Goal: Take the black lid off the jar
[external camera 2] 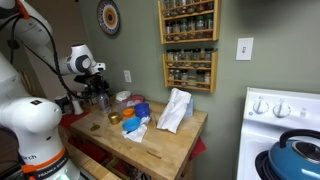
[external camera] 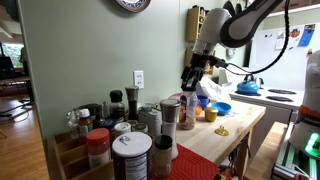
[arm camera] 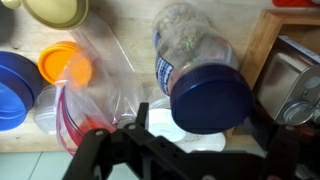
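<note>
In the wrist view the jar (arm camera: 185,45) is pale and see-through with a blue label, and I see it from above, leaning. The black lid (arm camera: 212,98), round and dark, sits on its top. My gripper (arm camera: 205,125) is open, with one finger on each side of the lid and a gap on the left side. In both exterior views the gripper (external camera: 191,82) (external camera 2: 100,90) hangs just over the group of containers at the back of the wooden table (external camera 2: 150,140). The jar is visible there.
An orange lid (arm camera: 65,65), a blue bowl (arm camera: 15,90) and a clear plastic bag (arm camera: 100,90) lie left of the jar. A silver-topped canister (arm camera: 300,100) stands right. Several jars crowd the near table end (external camera: 130,150). A stove with a blue kettle (external camera 2: 298,155) is beside the table.
</note>
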Robot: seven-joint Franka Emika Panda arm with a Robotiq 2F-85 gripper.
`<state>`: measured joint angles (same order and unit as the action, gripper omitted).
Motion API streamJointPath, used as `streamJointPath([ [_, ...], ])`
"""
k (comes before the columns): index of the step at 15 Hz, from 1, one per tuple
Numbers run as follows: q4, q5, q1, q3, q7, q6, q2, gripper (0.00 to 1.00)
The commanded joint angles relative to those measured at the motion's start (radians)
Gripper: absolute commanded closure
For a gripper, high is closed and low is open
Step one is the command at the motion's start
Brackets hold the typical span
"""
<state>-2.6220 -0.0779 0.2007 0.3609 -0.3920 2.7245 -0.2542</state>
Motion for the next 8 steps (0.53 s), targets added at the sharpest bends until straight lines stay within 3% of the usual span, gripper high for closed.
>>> streamJointPath([
  [1, -0.005, 0.032, -0.006, 0.003, -0.031, 0.005, -0.004, 0.14],
  [2, -0.005, 0.035, -0.007, 0.004, -0.03, 0.003, -0.005, 0.16],
  [3, -0.004, 0.035, -0.006, 0.003, -0.029, 0.0, -0.006, 0.3],
  [5, -0.004, 0.039, -0.006, 0.004, -0.029, -0.002, -0.007, 0.37],
  [6, -0.004, 0.041, -0.007, 0.004, -0.03, -0.003, -0.008, 0.47],
  [7, -0.003, 0.042, -0.007, 0.004, -0.032, -0.003, -0.011, 0.5],
  [8, -0.003, 0.041, -0.005, 0.004, -0.03, -0.006, -0.013, 0.47],
])
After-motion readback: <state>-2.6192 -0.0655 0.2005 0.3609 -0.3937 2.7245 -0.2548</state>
